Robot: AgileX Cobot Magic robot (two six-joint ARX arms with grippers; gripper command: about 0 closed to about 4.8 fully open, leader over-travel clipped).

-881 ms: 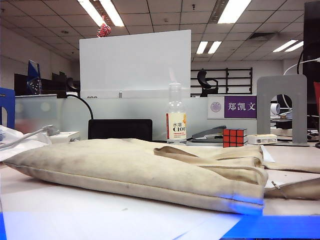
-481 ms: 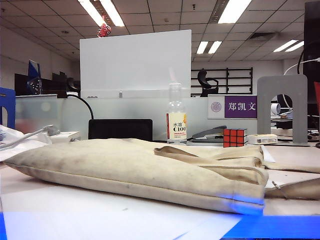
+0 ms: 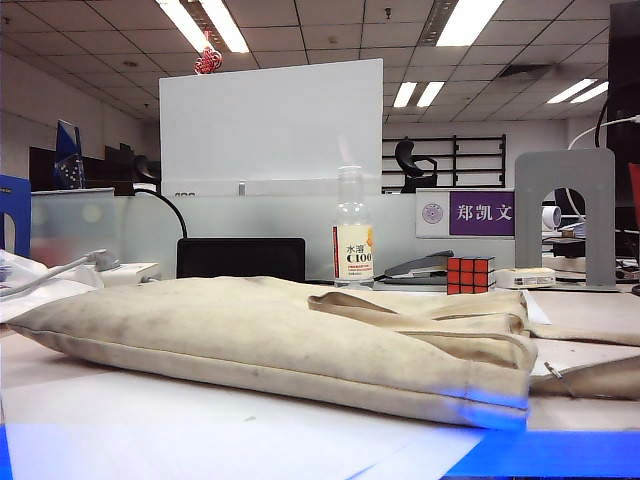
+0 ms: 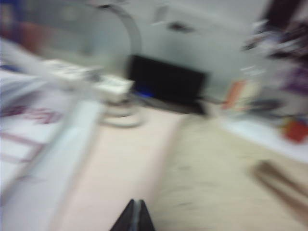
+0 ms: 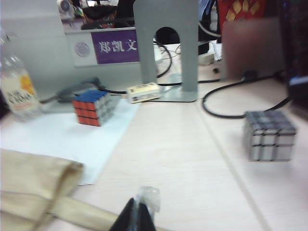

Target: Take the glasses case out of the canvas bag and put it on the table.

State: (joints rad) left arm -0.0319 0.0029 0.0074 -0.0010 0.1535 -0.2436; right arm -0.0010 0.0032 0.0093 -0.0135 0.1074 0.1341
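Note:
The canvas bag (image 3: 270, 335) lies flat and closed across the table (image 3: 40, 375), its strap handles (image 3: 420, 310) trailing to the right. The glasses case is hidden. Neither gripper shows in the exterior view. In the blurred left wrist view, my left gripper (image 4: 136, 206) is shut and empty, hovering over the edge where the bag's cloth (image 4: 221, 183) meets the bare table (image 4: 120, 163). My right gripper (image 5: 136, 206) is also shut and empty, above the table (image 5: 192, 159) just beyond the bag's corner (image 5: 33, 178) and a strap (image 5: 77, 211).
Behind the bag stand a clear bottle (image 3: 352, 232), a grey-black stapler (image 3: 418, 268), a Rubik's cube (image 3: 469, 274) and a grey bookend (image 3: 564, 215). A grey mirror cube (image 5: 268, 134), black cables (image 5: 231, 113) and a small clear object (image 5: 150, 197) lie by the right gripper.

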